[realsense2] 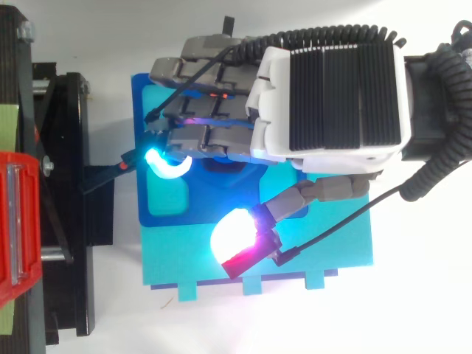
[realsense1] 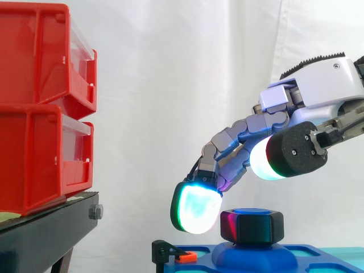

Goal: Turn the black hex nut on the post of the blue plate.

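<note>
At the middle of the blue plate (realsense2: 166, 203), the nut (realsense1: 252, 226) sits small, rigid and likely slick, best pinched across opposite flats, while the hand (realsense1: 324, 79) hangs half open above, one pad (realsense1: 196, 207) just beside it, gripping nothing.

1. From where I stand, no word, number or sign can be read on anything here.
2. The clear fronts of the red bins (realsense1: 40, 108) bear no print that I can make out.
</note>
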